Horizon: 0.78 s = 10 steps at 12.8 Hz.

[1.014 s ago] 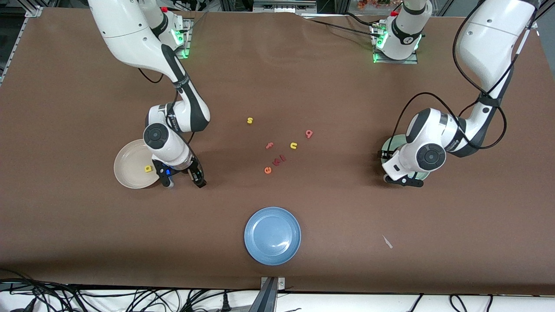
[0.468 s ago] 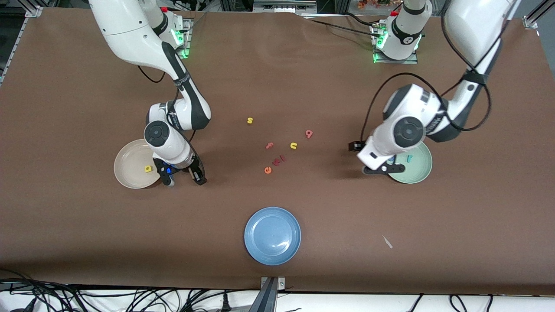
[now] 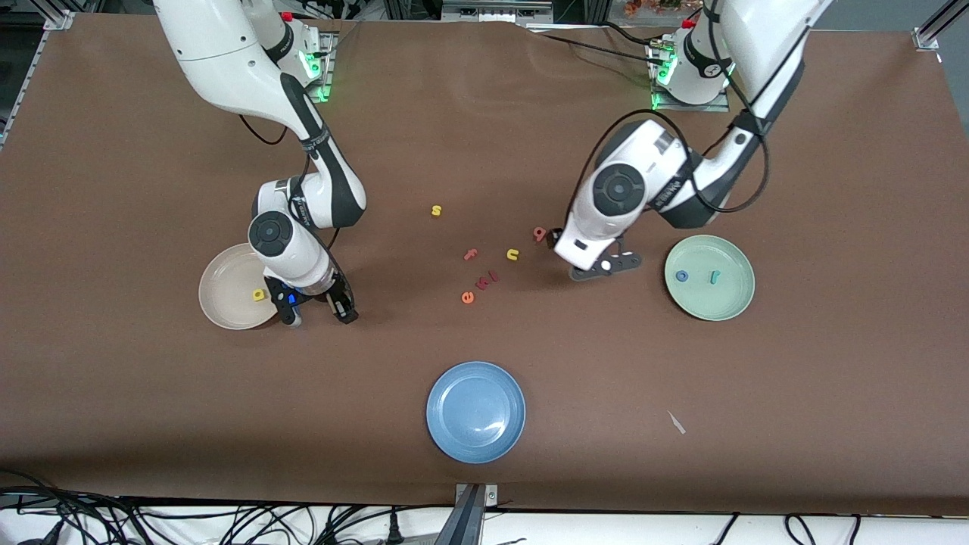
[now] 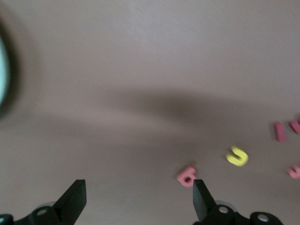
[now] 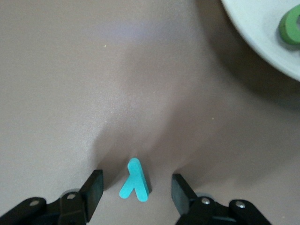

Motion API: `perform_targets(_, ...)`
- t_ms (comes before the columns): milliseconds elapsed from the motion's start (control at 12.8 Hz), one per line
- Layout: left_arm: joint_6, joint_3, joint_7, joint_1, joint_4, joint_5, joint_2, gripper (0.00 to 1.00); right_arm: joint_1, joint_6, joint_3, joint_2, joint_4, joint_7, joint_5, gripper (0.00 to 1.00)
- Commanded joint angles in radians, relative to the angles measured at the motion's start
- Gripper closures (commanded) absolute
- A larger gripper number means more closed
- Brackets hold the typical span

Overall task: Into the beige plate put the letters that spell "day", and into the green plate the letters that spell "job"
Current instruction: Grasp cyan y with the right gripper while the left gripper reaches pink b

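the left hand (image 3: 598, 267), fingers wide apart and empty, has swung off the green plate (image 3: 730, 303) to over the pink b (image 4: 186, 176); the right hand (image 5: 136, 190), beside the beige plate (image 3: 216, 303), straddles the teal y (image 5: 134, 183), fingers not touching

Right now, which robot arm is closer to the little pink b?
Left. The left end effector hovers right beside the pink b; the right end effector is down around the teal y by the beige plate.

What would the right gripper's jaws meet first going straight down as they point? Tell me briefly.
Most likely the teal y: it lies on the table between the right gripper's parted jaws, beside the beige plate. Height above it is unclear.
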Motion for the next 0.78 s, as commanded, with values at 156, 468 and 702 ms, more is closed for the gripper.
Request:
perform_targets(156, 0.029, -0.004, 0.142, -0.080, 0.000, -0.008, 0.049, 0.00, -0.003, 0.013, -0.002, -0.012, -0.017, 0.005, -0.019, 0.46)
perform_targets(468, 0.047, -0.004, 0.302, -0.104, -0.002, -0.008, 0.075, 0.00, -0.005, 0.013, -0.002, -0.009, -0.014, 0.005, -0.017, 0.64)
perform_targets(702, 0.105, -0.002, 0.364, -0.118, -0.011, -0.002, 0.108, 0.00, -0.003, 0.011, 0.000, -0.008, -0.011, 0.003, -0.019, 0.78)
